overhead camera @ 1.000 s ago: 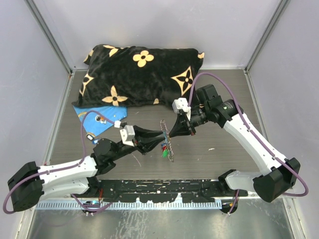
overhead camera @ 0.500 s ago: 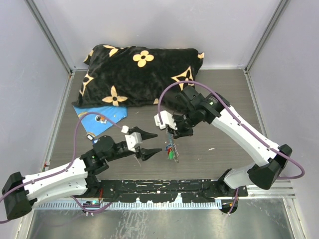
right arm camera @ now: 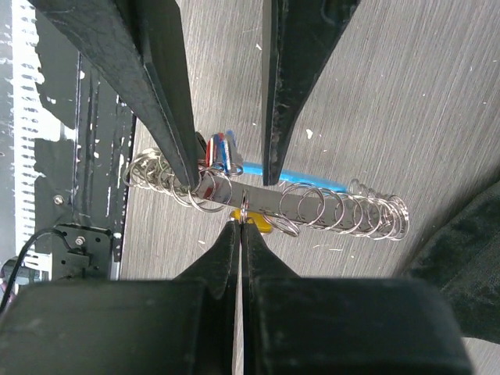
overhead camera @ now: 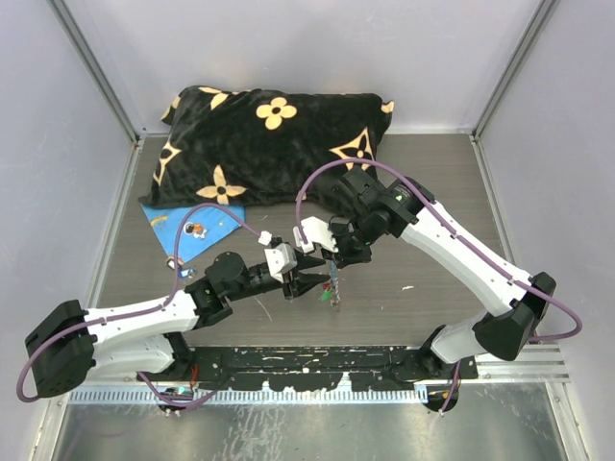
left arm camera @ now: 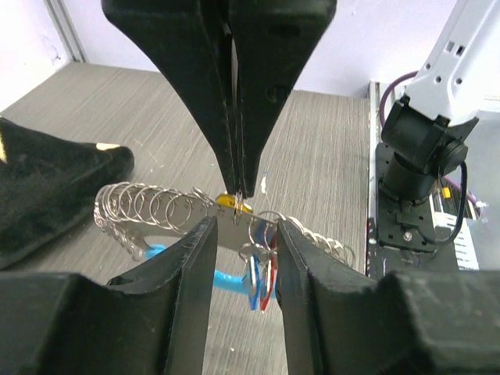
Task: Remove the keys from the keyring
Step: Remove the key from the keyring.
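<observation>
The keyring [overhead camera: 333, 280] is a flat metal bar strung with many wire rings [left arm camera: 148, 207] and a light-blue curved section [right arm camera: 301, 174]. It hangs above the table between the two grippers. My right gripper [right arm camera: 241, 223] is shut on one small ring at the middle of the bar, by a yellow key head [right arm camera: 256, 224]. It also shows in the top view [overhead camera: 333, 261]. My left gripper [left arm camera: 244, 226] is open, its jaws straddling the bar from the opposite side [overhead camera: 312, 281]. The red and blue keys [left arm camera: 263, 273] hang between its fingers. A green key [overhead camera: 329, 298] dangles lowest.
A black pillow [overhead camera: 269, 144] with tan flowers lies along the back. A blue flat sheet [overhead camera: 192, 226] with small items on it lies at the left. The black mounting rail [overhead camera: 307, 360] runs along the near edge. The right arm's base [left arm camera: 422, 156] stands at the near right.
The left gripper let go of the keyring and drew back, then came in again and narrowed round the keys. The right gripper turned and kept the keyring.
</observation>
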You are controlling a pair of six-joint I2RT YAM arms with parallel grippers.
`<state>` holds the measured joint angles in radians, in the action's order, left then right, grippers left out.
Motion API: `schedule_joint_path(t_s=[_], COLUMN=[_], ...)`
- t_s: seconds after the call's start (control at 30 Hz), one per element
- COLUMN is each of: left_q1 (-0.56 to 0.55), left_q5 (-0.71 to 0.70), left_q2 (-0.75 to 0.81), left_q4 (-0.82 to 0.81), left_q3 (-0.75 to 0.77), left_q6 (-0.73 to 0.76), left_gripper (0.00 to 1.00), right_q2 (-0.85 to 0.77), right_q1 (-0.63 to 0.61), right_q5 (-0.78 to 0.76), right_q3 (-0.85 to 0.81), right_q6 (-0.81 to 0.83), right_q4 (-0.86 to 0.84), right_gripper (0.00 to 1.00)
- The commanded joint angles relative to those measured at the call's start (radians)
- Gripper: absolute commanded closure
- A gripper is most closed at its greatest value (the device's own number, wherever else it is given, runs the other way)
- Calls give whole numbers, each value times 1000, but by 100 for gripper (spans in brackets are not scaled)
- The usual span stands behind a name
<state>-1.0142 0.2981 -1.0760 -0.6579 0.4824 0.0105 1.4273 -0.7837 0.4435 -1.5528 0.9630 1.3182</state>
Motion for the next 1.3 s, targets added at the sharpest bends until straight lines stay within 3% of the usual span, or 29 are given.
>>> schedule_joint_path(t_s=[0.0,0.17,0.43,0.57,0.83,0.9,1.03,1.27], left_q1=[-4,-7,-8,-8,-8,-8,-8,-8], left_q5=[-9,-1,-10,-5,-4,1,13,-43], left_q2=[-17,-44,-51,-56,-40,-34,-14,53], left_q4=[-176,-195,-197,-196,-180,-176,-166,-226], left_q3=[29,35,28,33,26,27,22,-24], left_q6=[-32,-48,-40,-41,-34,-31,-27,-64], left_gripper=[64,71,72,81,87,99,100,100], right_q2=[-11,-10,-10,-8,-11,-11,-15,-54], right_q1=[-5,-5,-6,-5,-5,-5,-1,142], right_q5=[43,61,84,90,116,122,147,356], right_q3=[-56,-64,-68,-69,-73,-72,-73,-64], right_q6=[-5,-6,-4,-3,-2,-2,2,36], right_q4=[-8,-6,-4,-4,-1,0,-1,7], right_gripper=[99,99,99,99,99,99,99,77])
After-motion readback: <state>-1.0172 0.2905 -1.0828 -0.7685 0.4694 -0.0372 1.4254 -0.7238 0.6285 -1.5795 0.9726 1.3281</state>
